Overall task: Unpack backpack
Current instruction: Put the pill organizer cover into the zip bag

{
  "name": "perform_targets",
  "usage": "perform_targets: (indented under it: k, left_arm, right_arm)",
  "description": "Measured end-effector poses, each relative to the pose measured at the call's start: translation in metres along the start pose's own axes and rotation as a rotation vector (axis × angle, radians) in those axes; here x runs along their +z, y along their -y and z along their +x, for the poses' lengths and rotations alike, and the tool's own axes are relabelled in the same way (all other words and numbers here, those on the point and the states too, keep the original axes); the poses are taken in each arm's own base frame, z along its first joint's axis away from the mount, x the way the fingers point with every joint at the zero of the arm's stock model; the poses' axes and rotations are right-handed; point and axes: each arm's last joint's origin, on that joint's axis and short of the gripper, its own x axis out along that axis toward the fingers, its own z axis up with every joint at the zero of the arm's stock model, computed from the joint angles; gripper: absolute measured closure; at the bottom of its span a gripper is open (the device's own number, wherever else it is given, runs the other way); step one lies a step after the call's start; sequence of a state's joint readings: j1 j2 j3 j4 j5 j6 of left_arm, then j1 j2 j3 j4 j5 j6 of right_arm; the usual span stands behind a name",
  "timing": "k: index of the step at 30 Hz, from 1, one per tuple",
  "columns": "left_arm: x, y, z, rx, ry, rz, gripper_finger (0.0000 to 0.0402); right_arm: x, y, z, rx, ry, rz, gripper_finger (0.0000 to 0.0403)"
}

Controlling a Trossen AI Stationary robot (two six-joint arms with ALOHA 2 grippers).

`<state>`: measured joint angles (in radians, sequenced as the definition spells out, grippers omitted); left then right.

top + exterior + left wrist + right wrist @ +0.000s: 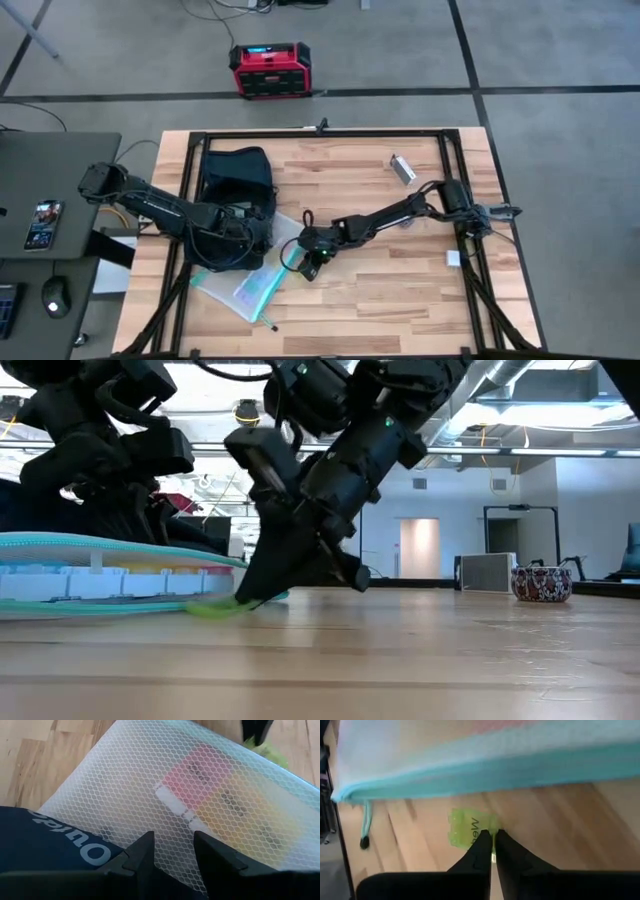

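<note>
Behind the left fingers [172, 852]: backpack [238, 180].

backpack [238, 178]: 1 | mesh pouch [243, 283]: 1 | green tag [468, 831]: 1 | red-black box [270, 70]: 1 | arms: 2

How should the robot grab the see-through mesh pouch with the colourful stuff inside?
Probably by an edge. The mesh pouch lies flat on the table, partly under the backpack, so its broad face gives nothing to pinch. The teal zipper edge facing the right gripper looks free: come in low from that side.
</note>
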<state>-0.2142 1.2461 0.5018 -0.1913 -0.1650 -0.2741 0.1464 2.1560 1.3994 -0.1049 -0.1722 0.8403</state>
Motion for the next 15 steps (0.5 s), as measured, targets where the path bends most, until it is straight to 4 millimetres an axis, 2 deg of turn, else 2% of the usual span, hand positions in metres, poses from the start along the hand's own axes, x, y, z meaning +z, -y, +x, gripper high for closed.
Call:
perform_targets:
  k: [5,11,15]
  left_arm:
    - [0.000,0.000,0.000,0.000,0.000,0.002,0.0276]
    - [0.001,0.001,0.000,-0.026,-0.008,-0.002,0.0277]
    - [0.008,0.003,-0.006,-0.047,-0.044,0.001,0.0276]
  right_arm:
    - [0.009,-0.007,-0.011,0.016,0.078,0.023,0.0402]
    - [0.018,0.003,-0.010,-0.033,0.136,0.065,0.0402]
    - [0.028,0.006,-0.013,-0.021,0.205,0.070,0.0403]
